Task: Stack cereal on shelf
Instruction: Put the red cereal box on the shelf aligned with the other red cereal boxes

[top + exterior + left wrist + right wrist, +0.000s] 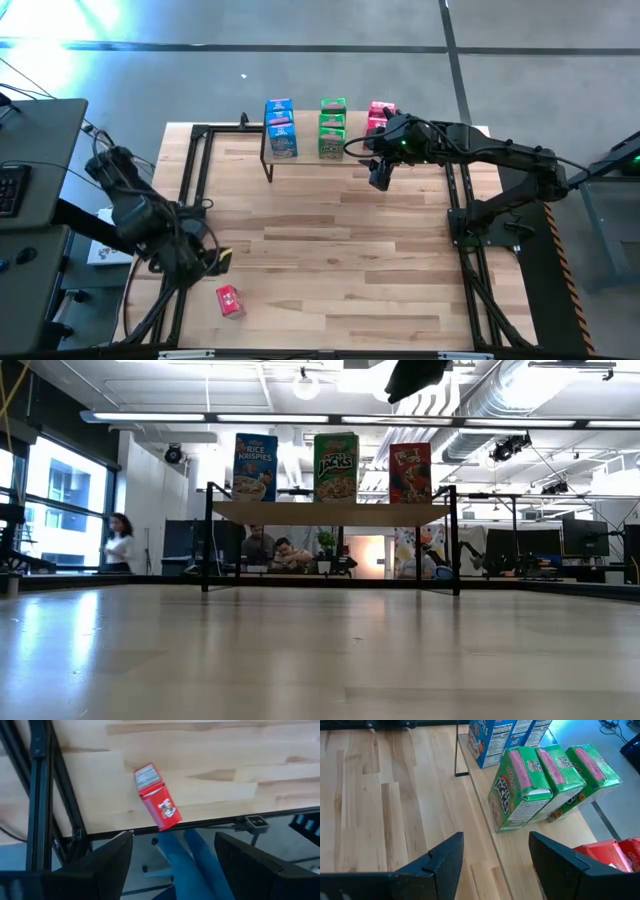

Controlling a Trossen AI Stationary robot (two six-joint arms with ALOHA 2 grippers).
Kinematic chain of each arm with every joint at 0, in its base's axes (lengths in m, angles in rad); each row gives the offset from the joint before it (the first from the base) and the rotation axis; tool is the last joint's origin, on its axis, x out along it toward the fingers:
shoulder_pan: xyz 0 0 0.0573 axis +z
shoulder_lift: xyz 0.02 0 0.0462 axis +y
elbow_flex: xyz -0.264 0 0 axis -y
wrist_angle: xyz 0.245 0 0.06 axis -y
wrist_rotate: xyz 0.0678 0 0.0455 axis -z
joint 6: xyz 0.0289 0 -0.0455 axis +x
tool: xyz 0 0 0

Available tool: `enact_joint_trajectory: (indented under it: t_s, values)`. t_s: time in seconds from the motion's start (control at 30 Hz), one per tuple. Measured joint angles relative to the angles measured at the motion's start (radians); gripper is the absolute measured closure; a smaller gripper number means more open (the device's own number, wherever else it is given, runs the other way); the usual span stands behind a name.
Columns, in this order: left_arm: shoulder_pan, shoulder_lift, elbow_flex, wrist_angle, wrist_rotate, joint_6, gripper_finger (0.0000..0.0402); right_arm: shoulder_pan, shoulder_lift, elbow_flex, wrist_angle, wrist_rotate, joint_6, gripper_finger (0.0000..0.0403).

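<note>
A pale plank tabletop (330, 250) fronts an open office. On the shelf (320, 158) stand blue boxes (281, 128), green boxes (332, 128) and red boxes (378, 115) in rows. One red box (230, 301) stands upright near the left gripper (205, 258), whose fingers are spread wide and empty. The right gripper (380, 172), part open and empty, hovers beside the shelf.
</note>
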Motion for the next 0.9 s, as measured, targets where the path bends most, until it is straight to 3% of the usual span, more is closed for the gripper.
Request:
enact_joint_trajectory:
  t_s: [0.33,0.9]
  values:
    - [-0.07,0.105,0.0,0.033,0.002,-0.091,0.0128,0.0,0.0,0.0,0.0,-0.023,0.0,0.0185]
    - [-0.068,0.262,0.0,0.086,0.002,-0.108,0.0128,0.0,0.0,0.0,0.001,-0.023,0.0,0.0185]
